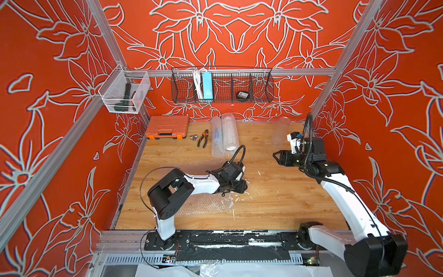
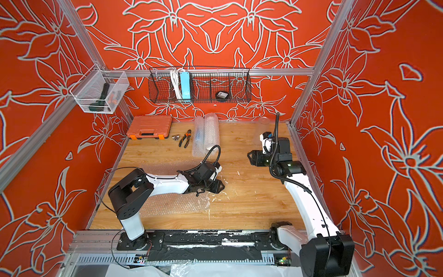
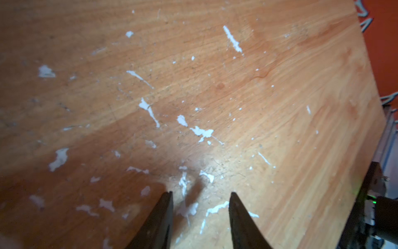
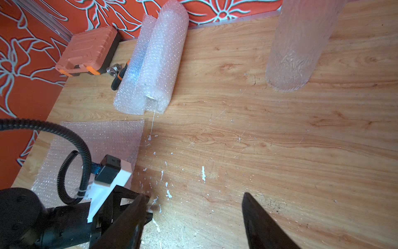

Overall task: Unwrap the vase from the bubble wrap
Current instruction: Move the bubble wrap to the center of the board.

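Note:
A clear ribbed glass vase (image 1: 281, 132) (image 4: 295, 47) stands bare and upright at the back right of the table. Two rolled tubes of bubble wrap (image 1: 224, 135) (image 4: 153, 64) lie side by side at the back centre. A flat sheet of bubble wrap (image 1: 203, 206) (image 4: 103, 138) is spread under the left arm. My left gripper (image 1: 243, 185) (image 3: 201, 194) hangs low over bare wood just past the sheet's right edge, its jaws apart with nothing between them. Near the vase, my right gripper (image 1: 275, 157) (image 4: 196, 197) stands open and empty, pointing left.
An orange tool case (image 1: 166, 127), a small metal fitting (image 1: 193, 137) and pliers (image 1: 203, 138) lie at the back left. A black wire basket (image 1: 221, 86) hangs on the back wall. A white mesh basket (image 1: 124, 92) hangs at the left. White flecks (image 3: 202, 131) dot the wooden table (image 1: 275, 199).

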Motion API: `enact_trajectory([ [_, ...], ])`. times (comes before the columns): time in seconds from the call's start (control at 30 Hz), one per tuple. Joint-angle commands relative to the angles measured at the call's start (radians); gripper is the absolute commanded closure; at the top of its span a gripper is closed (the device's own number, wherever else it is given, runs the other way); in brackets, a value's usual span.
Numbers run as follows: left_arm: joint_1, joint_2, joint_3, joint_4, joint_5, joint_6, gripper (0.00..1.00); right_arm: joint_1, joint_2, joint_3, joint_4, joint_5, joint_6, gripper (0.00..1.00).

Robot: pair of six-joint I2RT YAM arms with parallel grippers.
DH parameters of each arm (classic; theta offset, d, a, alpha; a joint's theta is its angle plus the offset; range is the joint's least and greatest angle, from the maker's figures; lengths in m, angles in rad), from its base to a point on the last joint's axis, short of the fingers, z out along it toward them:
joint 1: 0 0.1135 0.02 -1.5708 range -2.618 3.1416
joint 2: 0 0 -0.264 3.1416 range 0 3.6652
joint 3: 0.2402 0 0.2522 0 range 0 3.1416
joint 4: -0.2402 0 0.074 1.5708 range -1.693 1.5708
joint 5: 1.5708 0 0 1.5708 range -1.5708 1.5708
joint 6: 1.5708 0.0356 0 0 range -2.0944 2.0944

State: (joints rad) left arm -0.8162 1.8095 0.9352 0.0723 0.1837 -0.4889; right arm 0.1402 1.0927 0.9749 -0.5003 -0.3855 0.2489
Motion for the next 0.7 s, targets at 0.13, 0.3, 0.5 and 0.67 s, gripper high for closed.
enact_trajectory([
  [0.13,0.010,-0.055,-0.096,-0.135,-0.190,-0.047,0.60,0.009,0.010,0.015,0.009,-0.004,0.001,0.29],
  [0.3,0.063,-0.157,-0.235,-0.149,-0.257,-0.076,0.60,0.014,0.024,0.010,0.018,-0.011,0.005,0.29],
  [0.5,0.125,-0.296,-0.367,-0.141,-0.259,-0.094,0.60,0.026,0.034,0.002,0.038,-0.011,0.019,0.29],
  [0.67,0.157,-0.397,-0.418,-0.186,-0.331,-0.119,0.60,0.050,0.054,0.001,0.047,-0.008,0.024,0.29],
])
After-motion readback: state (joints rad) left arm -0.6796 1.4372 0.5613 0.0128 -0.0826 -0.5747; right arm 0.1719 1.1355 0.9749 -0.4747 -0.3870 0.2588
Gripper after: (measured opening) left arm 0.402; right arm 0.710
